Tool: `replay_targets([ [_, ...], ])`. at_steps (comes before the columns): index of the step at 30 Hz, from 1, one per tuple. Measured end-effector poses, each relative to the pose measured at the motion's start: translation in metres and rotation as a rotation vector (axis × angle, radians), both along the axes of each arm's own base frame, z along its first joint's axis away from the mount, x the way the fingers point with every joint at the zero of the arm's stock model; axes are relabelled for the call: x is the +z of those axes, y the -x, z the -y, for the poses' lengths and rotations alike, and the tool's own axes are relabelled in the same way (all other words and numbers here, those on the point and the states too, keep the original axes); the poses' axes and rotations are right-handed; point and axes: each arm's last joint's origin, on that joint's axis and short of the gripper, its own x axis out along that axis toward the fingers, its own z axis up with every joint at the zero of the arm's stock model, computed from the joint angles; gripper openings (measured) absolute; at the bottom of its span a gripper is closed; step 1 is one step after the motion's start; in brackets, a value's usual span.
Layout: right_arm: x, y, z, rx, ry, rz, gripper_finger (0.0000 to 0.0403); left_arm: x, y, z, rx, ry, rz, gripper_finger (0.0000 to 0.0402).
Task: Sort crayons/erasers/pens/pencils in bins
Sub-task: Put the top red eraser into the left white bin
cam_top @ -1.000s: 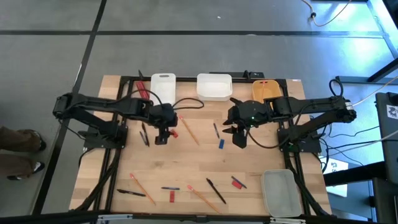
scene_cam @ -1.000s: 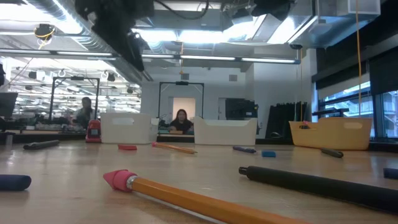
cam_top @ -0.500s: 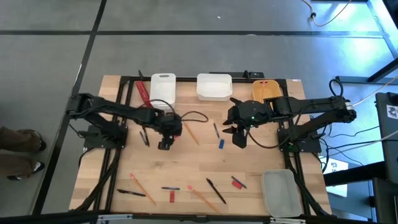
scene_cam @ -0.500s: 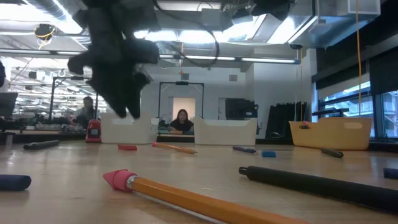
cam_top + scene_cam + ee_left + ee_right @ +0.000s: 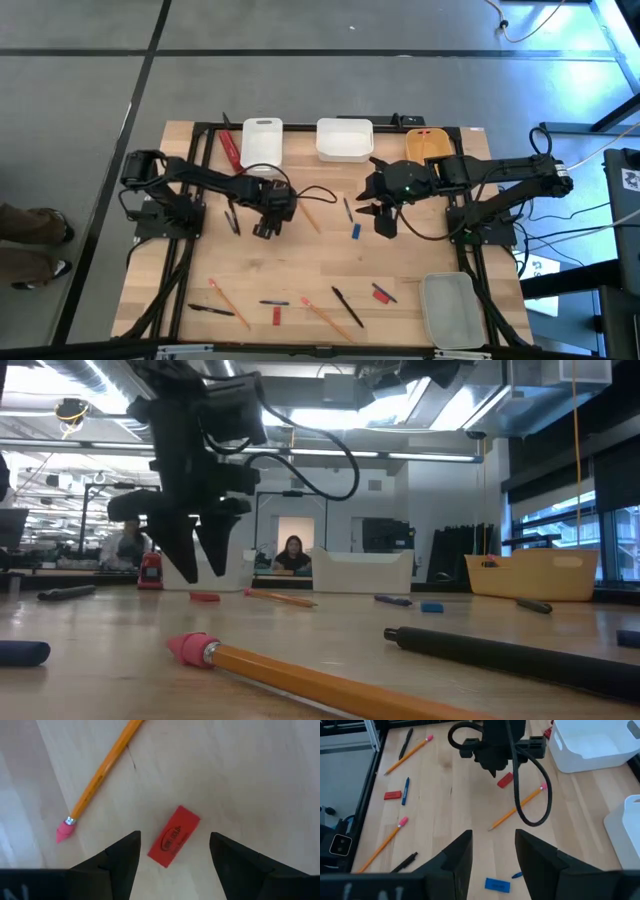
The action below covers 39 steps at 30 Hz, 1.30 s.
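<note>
Left gripper (image 5: 172, 851) poised low over the pale wooden counter (image 5: 400, 270), fingers (image 5: 120, 857) spread wide and empty, straddling a small red rectangular eraser (image 5: 173, 836) without touching it. Just beside the eraser, a thin orange wooden pencil with a pink end (image 5: 97, 775), lying at a slant and clear of the fingers. Right gripper (image 5: 381, 213) hanging above the counter's middle, fingers (image 5: 457, 855) partly open, nothing held; small blue rectangular eraser (image 5: 497, 884) near below it. Along the far edge, narrow white plastic bin (image 5: 262, 140), wider white plastic bin (image 5: 345, 139) and yellow-orange bin (image 5: 424, 141); translucent grey bin (image 5: 449, 309) at the near right corner. Slim black pens (image 5: 347, 307) and more pencils (image 5: 229, 304) scattered along the near edge, well apart from both grippers.
</note>
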Motion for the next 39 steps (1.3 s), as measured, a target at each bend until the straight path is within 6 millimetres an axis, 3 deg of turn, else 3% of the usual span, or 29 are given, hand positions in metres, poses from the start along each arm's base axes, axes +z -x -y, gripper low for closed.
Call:
replay_targets([
  [9, 0.001, 0.0, 0.0, 0.0, -0.002, 0.007, 0.0149, -0.014, -0.003, -0.015, -0.015, 0.099, -0.04, 0.0227],
  [19, 0.001, -0.001, 0.0, 0.0, -0.003, 0.012, 0.0149, -0.016, -0.008, -0.016, -0.155, 0.051, -0.017, 0.0209],
  [31, 0.002, -0.002, 0.0, 0.001, -0.003, 0.027, 0.0149, -0.032, -0.009, -0.018, -0.167, 0.122, -0.075, 0.0155],
  [39, 0.002, -0.002, 0.0, 0.001, -0.003, 0.026, 0.0149, -0.032, -0.009, -0.018, -0.163, 0.122, -0.079, 0.0085],
])
